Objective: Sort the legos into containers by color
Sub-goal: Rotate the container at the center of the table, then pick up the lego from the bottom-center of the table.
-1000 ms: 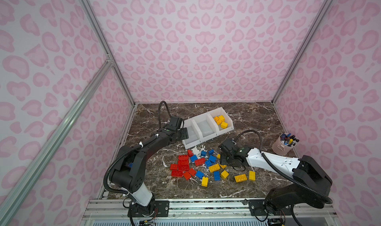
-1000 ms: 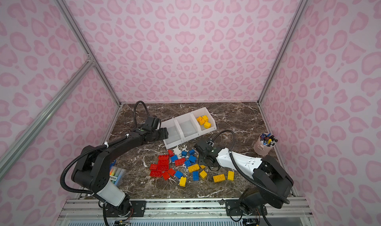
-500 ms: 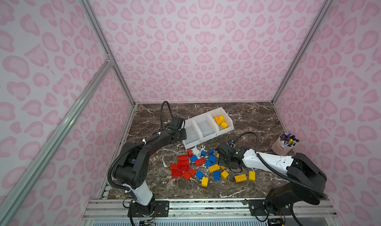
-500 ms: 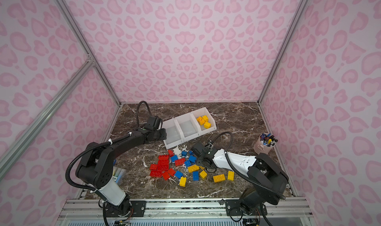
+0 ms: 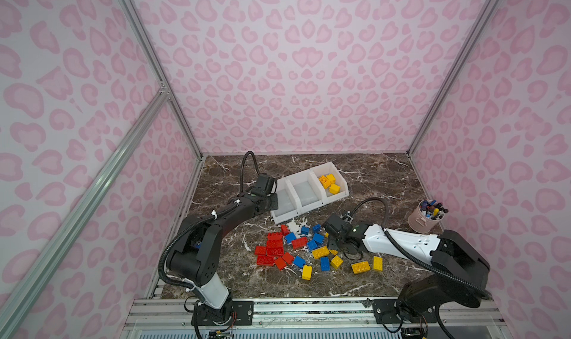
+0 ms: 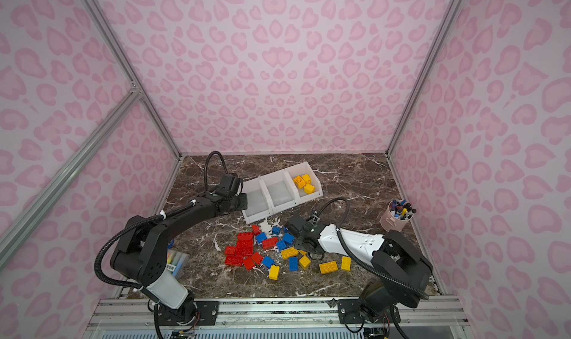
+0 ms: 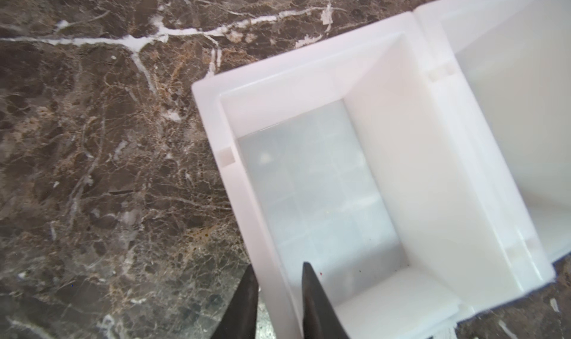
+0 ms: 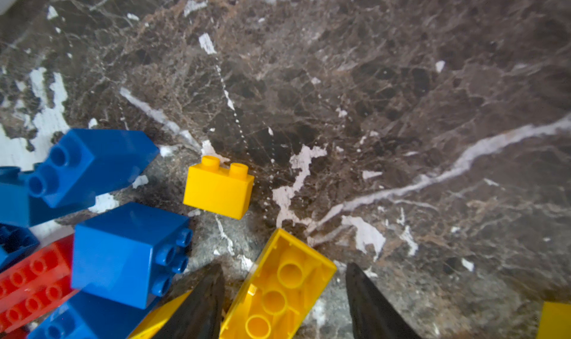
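Left gripper (image 7: 277,265) clamping wall of containers (image 7: 309,65), right gripper (image 8: 283,265) half-wide astride yellow lego (image 8: 287,291), blue legos (image 8: 123,254) crowding it

The walls (image 5: 293,74) are pale pink with darker pink leopard blotches. The worktop (image 5: 370,180) is dark brown marble, veined white. The containers (image 5: 304,192) are plain white. The legos (image 5: 275,248) are solid red, blue and yellow; those in a container are all yellow. The pen cup (image 5: 418,221) is dusty pink, the left arm (image 5: 228,214) and right arm (image 5: 401,240) black and white
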Controlling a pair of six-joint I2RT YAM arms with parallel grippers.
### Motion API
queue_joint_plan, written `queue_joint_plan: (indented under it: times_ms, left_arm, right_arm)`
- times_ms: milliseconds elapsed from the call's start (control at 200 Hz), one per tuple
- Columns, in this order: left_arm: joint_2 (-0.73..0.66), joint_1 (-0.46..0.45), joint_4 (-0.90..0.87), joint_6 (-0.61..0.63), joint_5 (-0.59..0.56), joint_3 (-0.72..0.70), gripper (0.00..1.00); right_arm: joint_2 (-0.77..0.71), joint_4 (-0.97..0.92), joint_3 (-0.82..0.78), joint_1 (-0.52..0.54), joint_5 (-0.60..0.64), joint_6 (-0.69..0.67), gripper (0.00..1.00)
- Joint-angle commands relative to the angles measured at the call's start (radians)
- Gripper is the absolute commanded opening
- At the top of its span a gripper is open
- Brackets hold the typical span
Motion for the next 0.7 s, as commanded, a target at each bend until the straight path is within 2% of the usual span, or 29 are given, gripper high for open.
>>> queue_joint_plan:
  times_ms: [0,150,205,225,250,355,695]
  left_arm:
    - [0.002,0.001,-0.006,0.038,-0.017,0.002,0.22]
    - [-0.014,0.002,-0.002,0.052,-0.026,-0.009,0.25]
    - [-0.029,0.001,0.003,0.051,-0.018,-0.017,0.35]
    - [-0.038,0.001,0.004,0.048,-0.014,-0.021,0.45]
    - [-0.048,0.002,0.006,0.044,-0.014,-0.024,0.51]
    - [-0.098,0.001,-0.001,0.028,-0.030,-0.036,0.60]
    - [-0.332,0.002,-0.045,-0.026,-0.055,-0.107,0.67]
  right_arm:
    - [0.019,-0.002,0.000,0.004,0.012,0.019,0.62]
    - [0.034,0.015,-0.010,0.001,0.018,0.019,0.57]
    - [0.044,0.021,-0.006,-0.002,0.012,0.014,0.55]
    - [0.048,0.024,-0.004,-0.003,0.012,0.011,0.54]
    - [0.054,0.026,-0.002,-0.003,0.012,0.008,0.53]
    - [0.068,0.030,0.007,-0.012,0.009,-0.004,0.49]
    - [0.030,0.002,0.002,-0.058,0.038,-0.061,0.27]
